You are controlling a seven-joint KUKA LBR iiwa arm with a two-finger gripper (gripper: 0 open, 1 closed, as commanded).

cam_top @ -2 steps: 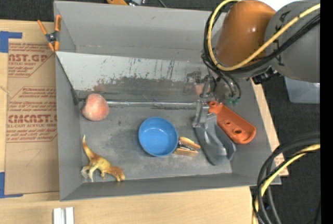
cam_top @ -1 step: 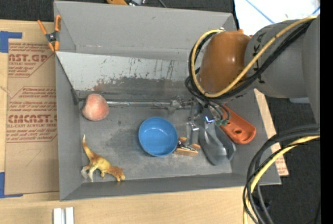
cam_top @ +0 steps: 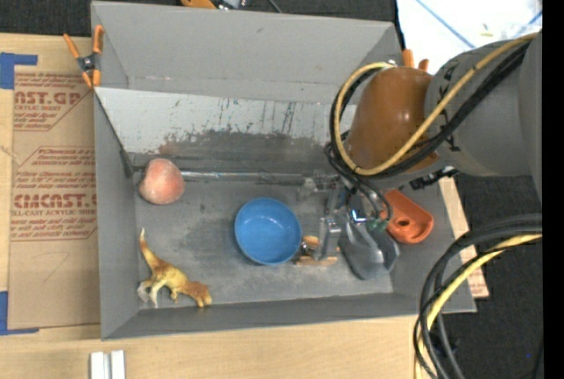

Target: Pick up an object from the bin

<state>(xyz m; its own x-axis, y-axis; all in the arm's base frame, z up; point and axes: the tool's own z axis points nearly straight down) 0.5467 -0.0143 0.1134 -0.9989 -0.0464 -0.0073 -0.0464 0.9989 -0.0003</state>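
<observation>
- Hovering at the 4 o'clock corner of the grey metal bin (cam_top: 247, 60), the tool (cam_top: 337, 232) is just beside a round blue plastic bowl (cam_top: 267, 231) at its 9 o'clock.
- Whether the tool is open or has hold of anything, I cannot tell.
- A small brown-orange piece (cam_top: 315, 256) lies at its 7 o'clock and a dark grey rounded thing (cam_top: 366, 256) at its 5 o'clock.
- Risk: in this crowding it could nudge the bowl or catch 2 things at once.

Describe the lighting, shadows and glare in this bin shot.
Camera view: light is soft and even; the bin's back wall is brightest; the arm shades the right corner around the gripper; the blue bowl shows no hard glare; the yellow dinosaur casts hardly any shadow.
</observation>
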